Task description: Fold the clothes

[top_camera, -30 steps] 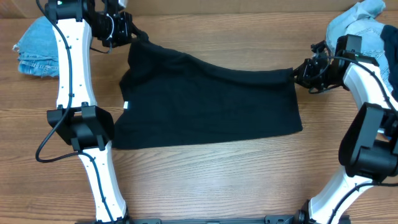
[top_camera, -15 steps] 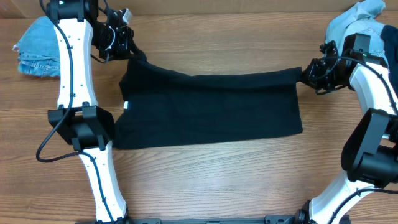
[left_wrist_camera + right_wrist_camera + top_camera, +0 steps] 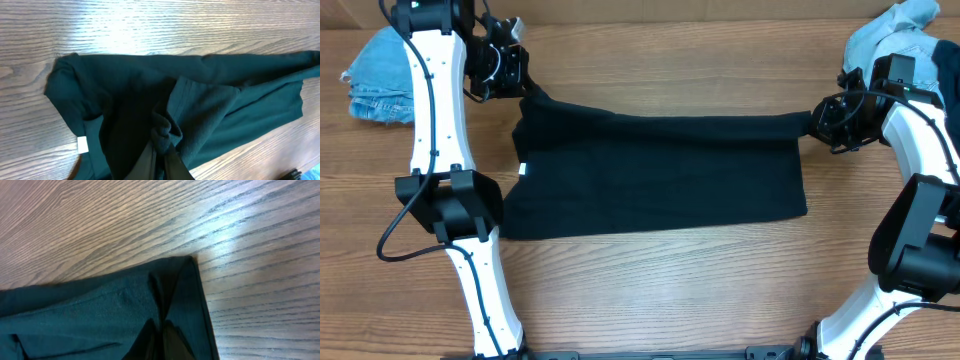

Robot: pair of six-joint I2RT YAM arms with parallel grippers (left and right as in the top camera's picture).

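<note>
The clothes in play are a black T-shirt (image 3: 660,175), spread flat and wide across the middle of the table. Its far edge is stretched straight between my two grippers. My left gripper (image 3: 527,92) is shut on the far left corner. In the left wrist view its fingertips (image 3: 162,146) pinch a bunched fold of the T-shirt (image 3: 125,85), with a small white tag (image 3: 82,144) to the left. My right gripper (image 3: 813,122) is shut on the far right corner. In the right wrist view the fingertips pinch a fold of the T-shirt (image 3: 100,310).
A folded light-blue denim piece (image 3: 378,75) lies at the far left of the wooden table (image 3: 660,290). Another denim heap (image 3: 900,35) sits at the far right corner, behind the right arm.
The shirt's far edge, slack and slanted before, now runs straight and taut. My left gripper came slightly nearer and left; my right gripper moved outward to the right.
</note>
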